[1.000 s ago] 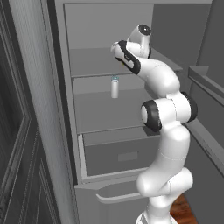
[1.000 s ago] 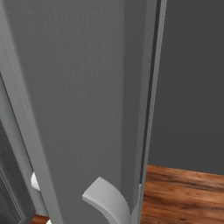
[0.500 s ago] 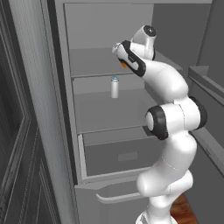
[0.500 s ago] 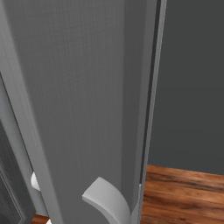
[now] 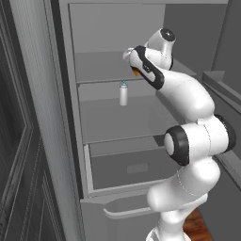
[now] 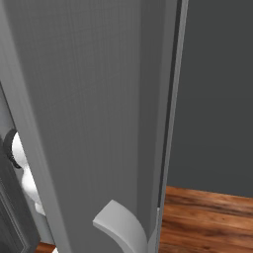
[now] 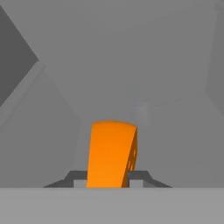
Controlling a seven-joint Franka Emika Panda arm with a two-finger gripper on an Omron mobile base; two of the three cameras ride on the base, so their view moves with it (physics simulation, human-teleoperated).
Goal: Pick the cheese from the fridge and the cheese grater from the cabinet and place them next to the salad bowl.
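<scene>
A bright orange wedge, the cheese (image 7: 111, 153), stands between my two dark fingertips in the hand view, and the gripper (image 7: 109, 177) is shut on it. In the left base view the hand reaches into the open fridge (image 5: 108, 42) at the level of its upper shelf, and a speck of orange cheese (image 5: 135, 72) shows at the gripper (image 5: 133, 70). The cheese hangs clear of the pale grey shelf below it. The cheese grater, the cabinet and the salad bowl are out of view.
A small pale bottle (image 5: 123, 93) stands on the fridge's middle shelf (image 5: 122, 117), below and left of the hand. A drawer (image 5: 132, 164) sits at the bottom. The open fridge door (image 6: 89, 118) with its curved handle (image 6: 121, 230) blocks the right; wood floor (image 6: 207, 217) lies beyond.
The arm has drawn up and back from the upper shelf toward the fridge opening, carrying the cheese. The elbow has swung right and lower. The bottle has stayed put.
</scene>
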